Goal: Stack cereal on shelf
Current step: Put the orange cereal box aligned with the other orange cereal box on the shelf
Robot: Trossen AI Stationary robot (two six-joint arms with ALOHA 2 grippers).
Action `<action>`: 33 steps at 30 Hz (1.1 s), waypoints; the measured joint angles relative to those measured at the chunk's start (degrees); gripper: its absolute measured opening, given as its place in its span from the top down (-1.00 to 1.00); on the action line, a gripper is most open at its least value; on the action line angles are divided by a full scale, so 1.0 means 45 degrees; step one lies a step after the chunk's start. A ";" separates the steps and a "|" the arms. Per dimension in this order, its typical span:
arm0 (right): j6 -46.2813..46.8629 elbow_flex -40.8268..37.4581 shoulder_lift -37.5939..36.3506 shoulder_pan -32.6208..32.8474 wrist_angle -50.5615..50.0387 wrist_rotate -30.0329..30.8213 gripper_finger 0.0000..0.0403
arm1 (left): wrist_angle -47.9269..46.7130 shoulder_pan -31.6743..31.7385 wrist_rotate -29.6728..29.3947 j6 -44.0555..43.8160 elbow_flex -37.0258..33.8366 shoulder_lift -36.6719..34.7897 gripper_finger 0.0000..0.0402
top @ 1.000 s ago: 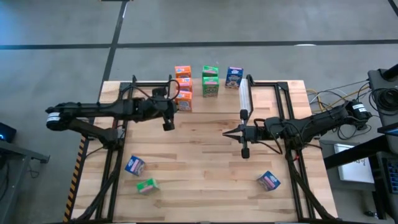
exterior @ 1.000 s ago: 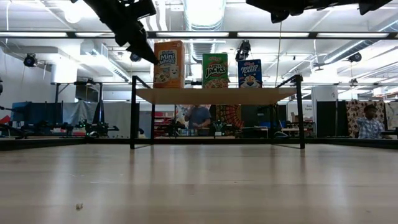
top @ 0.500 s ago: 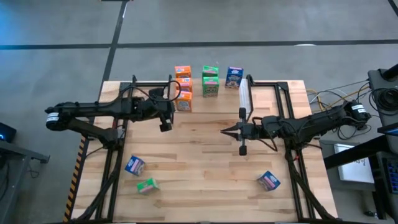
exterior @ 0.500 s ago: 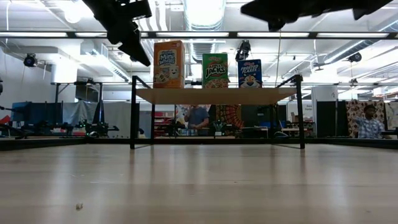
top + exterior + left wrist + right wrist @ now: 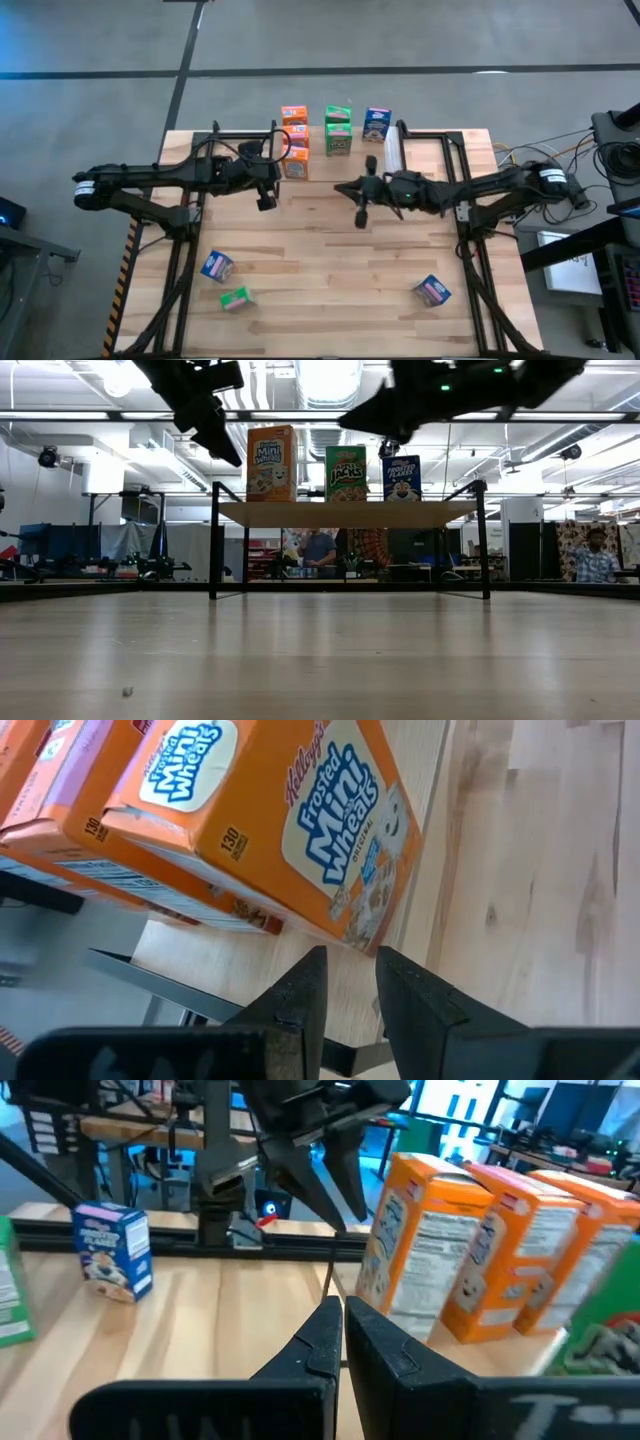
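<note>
While the empty left pincer (image 5: 266, 203), narrowly parted, hangs just beside the orange cereal boxes (image 5: 294, 165) on the shelf (image 5: 420, 140), and the right pincer (image 5: 361, 219) is closed on nothing, a careless sweep could topple the row.

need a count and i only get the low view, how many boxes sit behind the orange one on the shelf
observer: two more orange boxes stand behind the front orange box, three in that row.
operator: any left on the table
observer: three: a blue box and a green box on the left arm's side, a second blue box on the right arm's side.
operator: either arm holding one
observer: no. the left gripper has its jaws slightly apart and empty, the right gripper is shut on nothing.
</note>
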 joint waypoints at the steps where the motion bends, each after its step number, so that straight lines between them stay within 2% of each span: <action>1: -0.0115 0.0323 0.0342 -0.0028 0.0002 0.0000 0.96 | 0.0012 0.0000 -0.0001 0.0000 0.0000 0.0000 0.64; 9: -0.0845 0.2746 0.2503 -0.0222 -0.0057 0.0120 0.96 | 0.0115 0.0000 0.0000 0.0000 -0.0029 0.0000 0.64; 16: -0.0855 0.4104 0.3821 -0.0549 -0.0146 0.0126 0.96 | 0.0262 0.0000 0.0005 0.0000 -0.0044 0.0005 0.64; 20: -0.0850 0.4397 0.4112 -0.0705 -0.0136 0.0279 0.96 | 0.0337 0.0000 0.0005 0.0000 -0.0049 0.0005 0.64; 24: -0.1139 0.4472 0.4250 -0.0797 -0.0198 0.1077 0.96 | 0.0475 0.0000 0.0015 0.0000 -0.0049 0.0010 0.64; 33: -0.1413 0.4421 0.4245 -0.1068 -0.0169 0.1452 0.96 | 0.0710 0.0000 0.0034 0.0000 -0.0053 0.0010 0.64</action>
